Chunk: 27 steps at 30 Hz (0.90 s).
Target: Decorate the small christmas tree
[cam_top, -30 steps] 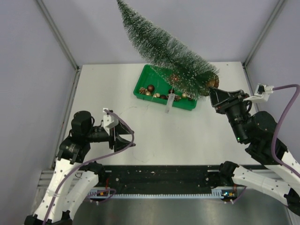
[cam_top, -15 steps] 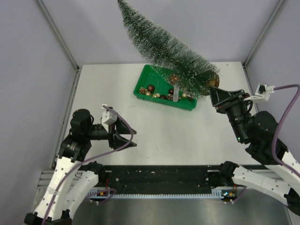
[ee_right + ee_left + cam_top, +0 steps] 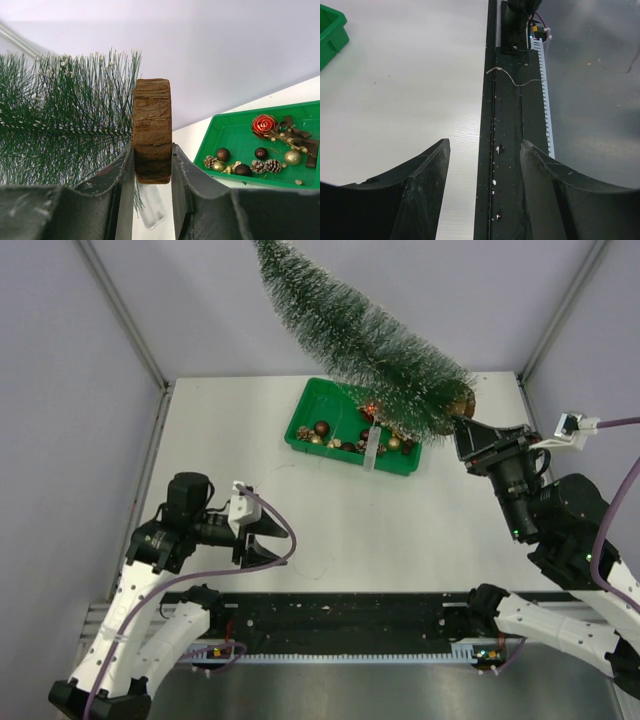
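The small christmas tree (image 3: 365, 340) hangs tilted in the air above the back of the table, tip toward the far left. My right gripper (image 3: 466, 423) is shut on its round wooden base (image 3: 152, 125), edge-on between the jaws (image 3: 152, 152). Frosted bristles (image 3: 65, 120) fill the left of the right wrist view. A clear plastic piece (image 3: 371, 450) dangles from the tree over the green tray (image 3: 297, 430). My left gripper (image 3: 268, 538) is open and holds nothing, well above the table's near edge (image 3: 485, 150).
The green tray (image 3: 235, 132) holds a red rose ornament, brown and gold balls and pine cones. A black rail (image 3: 507, 120) with a thin loose wire runs along the near edge. Grey walls close in the table on three sides.
The tree has risen slightly with my right gripper. The dangling clear piece has swung back over the tray. My left gripper has dropped a little toward the near edge.
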Each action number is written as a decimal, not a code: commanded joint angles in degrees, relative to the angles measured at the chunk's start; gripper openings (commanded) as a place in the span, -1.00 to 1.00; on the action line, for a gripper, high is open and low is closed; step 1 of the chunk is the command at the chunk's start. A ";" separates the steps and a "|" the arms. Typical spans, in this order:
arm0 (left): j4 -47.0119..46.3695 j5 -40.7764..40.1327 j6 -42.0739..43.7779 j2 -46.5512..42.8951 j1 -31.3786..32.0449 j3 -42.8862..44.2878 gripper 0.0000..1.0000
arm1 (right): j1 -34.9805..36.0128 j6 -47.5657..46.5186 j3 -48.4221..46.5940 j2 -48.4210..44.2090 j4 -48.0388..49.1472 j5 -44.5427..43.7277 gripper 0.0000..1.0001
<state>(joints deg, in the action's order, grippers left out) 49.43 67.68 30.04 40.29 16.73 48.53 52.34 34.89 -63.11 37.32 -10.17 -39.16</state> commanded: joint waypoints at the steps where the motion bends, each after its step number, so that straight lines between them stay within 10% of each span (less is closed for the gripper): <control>1: 1.82 1.13 3.02 -0.57 0.32 2.71 0.27 | -0.13 -0.35 -2.98 0.30 4.28 0.40 -1.00; 16: -42.54 2.02 -51.02 -10.23 0.32 -5.99 0.27 | -0.13 -0.09 -1.49 0.65 5.43 -0.48 -1.00; 27: -47.07 4.04 -55.36 -9.70 2.07 -7.58 0.26 | -0.04 0.61 -1.31 0.39 5.52 -0.57 -1.00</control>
<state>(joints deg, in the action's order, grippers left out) 7.29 69.19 -22.79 30.52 17.78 41.12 52.34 34.63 -63.11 38.00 -9.34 -39.62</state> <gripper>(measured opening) 0.637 0.277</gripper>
